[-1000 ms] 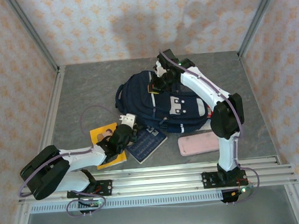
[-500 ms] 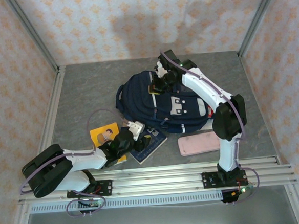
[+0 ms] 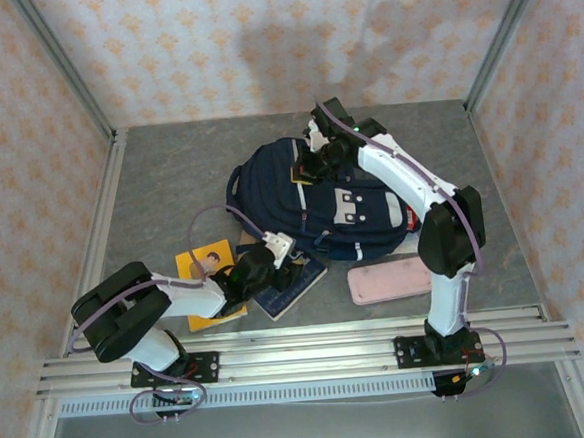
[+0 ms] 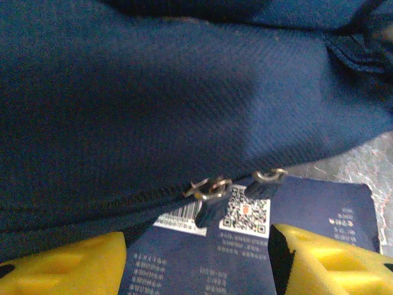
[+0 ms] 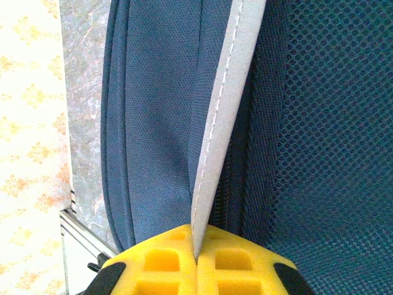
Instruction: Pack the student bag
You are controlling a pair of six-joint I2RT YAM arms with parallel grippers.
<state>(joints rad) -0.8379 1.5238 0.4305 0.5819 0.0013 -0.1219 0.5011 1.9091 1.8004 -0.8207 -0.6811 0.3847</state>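
On grey tabletop (image 3: 169, 177) | student bag (image 3: 311, 203) | patterned walls (image 3: 260, 41) on three sides

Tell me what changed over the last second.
The left arm swung right, along the student bag's near edge, and the left jaws opened, facing its zipper pulls. The right jaws stay shut on the bag's pale trim. Bag, book, pink case unmoved.

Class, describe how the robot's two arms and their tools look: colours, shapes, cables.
The left arm and the right arm have smooth white shells with bulky black joints. A thin purple-grey cable runs along each. The left tool and the right tool have chunky yellow fingers moulded with square recessed pockets.
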